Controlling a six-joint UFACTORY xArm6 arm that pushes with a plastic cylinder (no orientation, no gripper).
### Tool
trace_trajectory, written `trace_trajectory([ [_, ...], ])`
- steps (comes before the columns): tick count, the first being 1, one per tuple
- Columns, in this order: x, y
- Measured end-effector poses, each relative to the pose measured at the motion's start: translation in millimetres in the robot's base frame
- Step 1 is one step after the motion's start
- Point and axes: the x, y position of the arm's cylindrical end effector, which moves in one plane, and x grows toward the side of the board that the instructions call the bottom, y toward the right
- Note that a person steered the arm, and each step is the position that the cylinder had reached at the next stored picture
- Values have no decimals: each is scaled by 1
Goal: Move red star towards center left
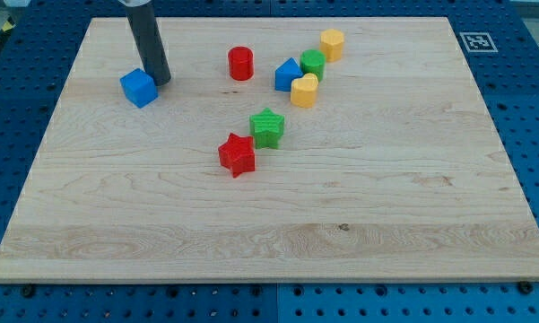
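Red star near board centre; rod at upper left beside the blue cube.

Nearest the view's bottom, the red star [237,154] lies on the wooden board [278,242], with the green star [267,126] touching or just beside it at upper right. Farther up, a yellow block [304,91], blue block [288,74], green cylinder [312,64] and yellow hexagonal block [332,43] cluster together; a red cylinder [240,63] stands apart. My tip [160,82], a bare rod holding nothing, sits just right of the blue cube [138,87], well apart from the red star.
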Motion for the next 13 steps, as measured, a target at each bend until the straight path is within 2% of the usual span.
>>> trace_trajectory([
  [2,-1,18],
  [4,8,104],
  [6,79,104],
  [9,102,179],
  [10,140,172],
  [12,148,159],
  [13,157,125],
])
